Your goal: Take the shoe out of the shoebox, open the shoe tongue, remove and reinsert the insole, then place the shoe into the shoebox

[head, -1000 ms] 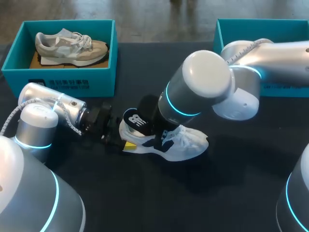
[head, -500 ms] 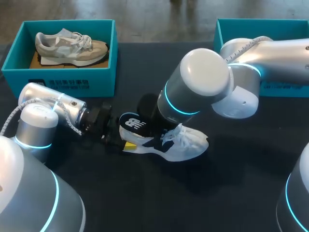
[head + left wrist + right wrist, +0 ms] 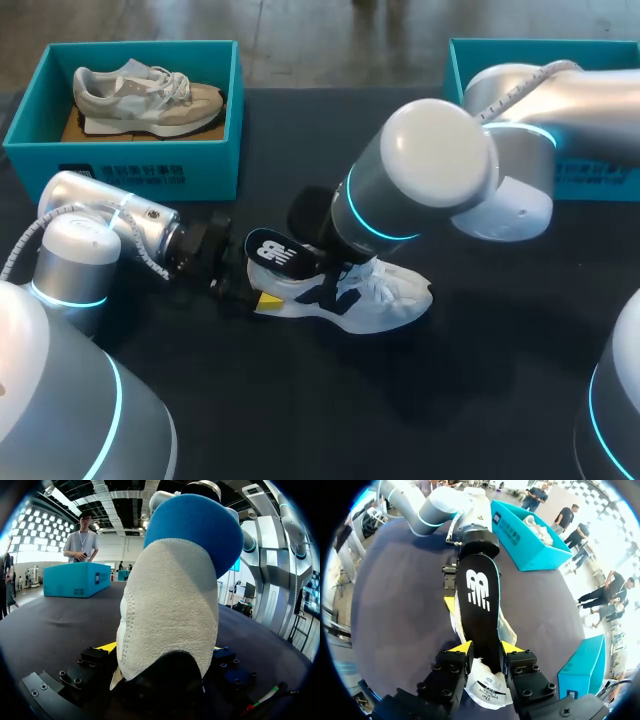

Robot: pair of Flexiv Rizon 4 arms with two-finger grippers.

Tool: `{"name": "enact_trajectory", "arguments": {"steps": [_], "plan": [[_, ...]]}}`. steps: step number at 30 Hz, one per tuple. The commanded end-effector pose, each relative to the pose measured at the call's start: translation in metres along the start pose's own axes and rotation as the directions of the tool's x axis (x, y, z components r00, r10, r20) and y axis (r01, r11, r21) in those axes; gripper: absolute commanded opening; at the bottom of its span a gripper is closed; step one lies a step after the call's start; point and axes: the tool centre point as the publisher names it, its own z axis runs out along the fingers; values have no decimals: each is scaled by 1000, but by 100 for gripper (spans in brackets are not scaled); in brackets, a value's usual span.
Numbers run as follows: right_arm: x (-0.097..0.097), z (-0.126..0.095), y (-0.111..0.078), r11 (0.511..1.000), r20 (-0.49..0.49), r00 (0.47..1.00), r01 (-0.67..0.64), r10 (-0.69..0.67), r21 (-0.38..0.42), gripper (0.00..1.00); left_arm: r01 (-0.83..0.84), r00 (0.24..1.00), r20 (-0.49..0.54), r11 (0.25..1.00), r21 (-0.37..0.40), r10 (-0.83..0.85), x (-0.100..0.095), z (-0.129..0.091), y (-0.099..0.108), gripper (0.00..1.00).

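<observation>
The left arm (image 3: 110,225) is lying low along the counter (image 3: 500,380), the left gripper (image 3: 162,652) clamping the shoe (image 3: 170,605) at the heel from both sides. The right arm (image 3: 430,185) is reaching in past the middle, wrist angling down, the right gripper (image 3: 485,650) pinching the insole (image 3: 477,595) between its fingers (image 3: 462,649).

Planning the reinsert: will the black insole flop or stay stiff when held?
Probably semi-stiff: the insole sticks out ahead of the right gripper without sagging. Thin, so likely light and bendable when pushed into the shoe.
</observation>
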Motion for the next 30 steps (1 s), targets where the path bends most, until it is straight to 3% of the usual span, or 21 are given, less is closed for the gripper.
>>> {"name": "enact_trajectory", "arguments": {"steps": [1, 20, 30], "plan": [[1, -8, -4, 1000, 8, 1000, -1, 2, -5, 32, 1, 1000, 0, 1000, -1, -1, -1, 1, 0, 0], [-10, -24, 17, 997, -51, 996, 74, -75, -7, 32, 1, 1000, 0, 1000, -1, -1, -1, 1, 0, 0], [-10, -27, 40, 991, -162, 978, 135, -133, -1, 35, 1, 1000, 0, 1000, -1, -1, -1, 1, 0, 0]]}}
